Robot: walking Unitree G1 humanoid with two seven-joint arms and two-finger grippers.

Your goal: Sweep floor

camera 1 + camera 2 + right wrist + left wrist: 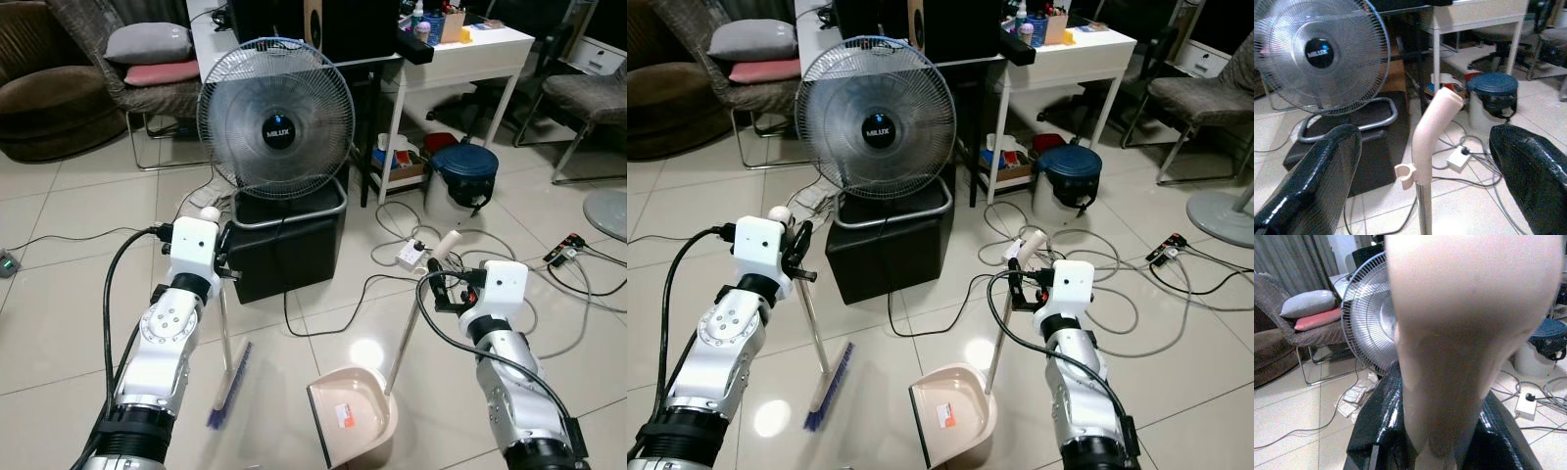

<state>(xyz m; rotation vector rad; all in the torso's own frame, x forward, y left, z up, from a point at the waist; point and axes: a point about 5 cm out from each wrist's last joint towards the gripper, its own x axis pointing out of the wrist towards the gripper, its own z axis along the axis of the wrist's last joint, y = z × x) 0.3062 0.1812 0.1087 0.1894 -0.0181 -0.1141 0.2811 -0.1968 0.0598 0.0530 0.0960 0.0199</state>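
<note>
My left gripper [801,257] is clenched on the broom [823,374], bristles down on the tile just left of the dustpan [955,406]. My right gripper [443,284] stands released, its 2 fingers [1317,181] either side of the near-upright dustpan handle [1425,147], apparently not touching.

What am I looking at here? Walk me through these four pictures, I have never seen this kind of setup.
This is a humanoid robot with two silver arms, seen through its own cameras. Two pictures come from its head, looking down at a tiled floor. The other two come from cameras on its wrists.

The left gripper is shut on the broom, whose purple bristles rest on the tiles. Its wrist camera sits so close that the broom's pale handle blurs across the picture. The right gripper stands with its black fingers open on either side of the dustpan's upright handle, not gripping it. Ahead stand a fan on a black box, cables and a small blue bin.
</note>
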